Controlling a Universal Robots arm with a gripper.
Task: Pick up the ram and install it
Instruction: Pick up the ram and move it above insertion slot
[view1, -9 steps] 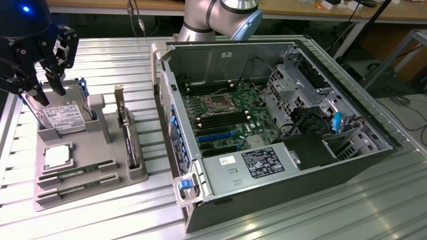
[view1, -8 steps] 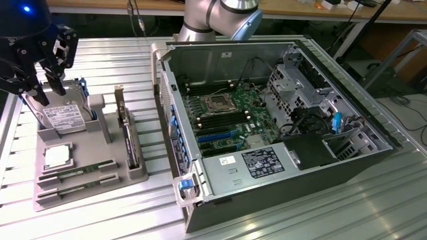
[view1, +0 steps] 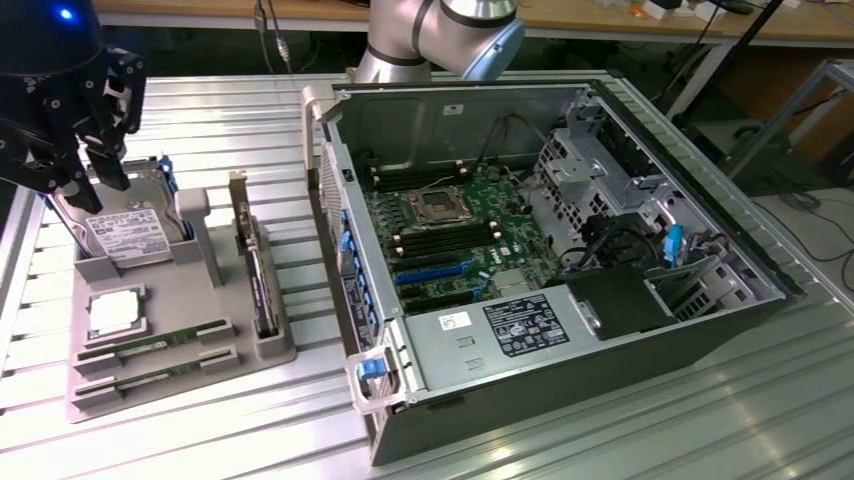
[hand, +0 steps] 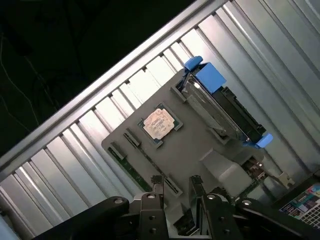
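Jaws wide, nothing between them: my gripper (view1: 91, 180) hangs over the hard drive (view1: 127, 238) standing at one end of the grey tray (view1: 194, 295), and I am carrying no part.

The ram (view1: 144, 349) sits at the tray's opposite end. It is seated in a slot just past the CPU (view1: 116, 310), with a second stick (view1: 150, 380) in the next slot beyond it. In the exterior view the ram lies below my fingertips in the picture, with the whole CPU pocket between us, so we are near but clearly apart. Its long axis runs across the tray's width, from the exterior view's left to its right and climbing a little toward the right. That is roughly square to the line from me to it. I judge that to take it by its thin faces, my fingers would have to straddle that axis.

The upright card (view1: 256, 270) stands along the tray's edge on the exterior view's right, and the open computer case (view1: 400, 95) lies beyond it on the ribbed metal table (view1: 601, 420). Its motherboard (view1: 461, 235) faces up.

My arm (view1: 447, 35) comes in from the exterior view's top-left corner, and its wrist points down at the tray. In the wrist view my fingers (hand: 156, 196) aim down at the tray's bare grey plastic, and the CPU is ahead of them.
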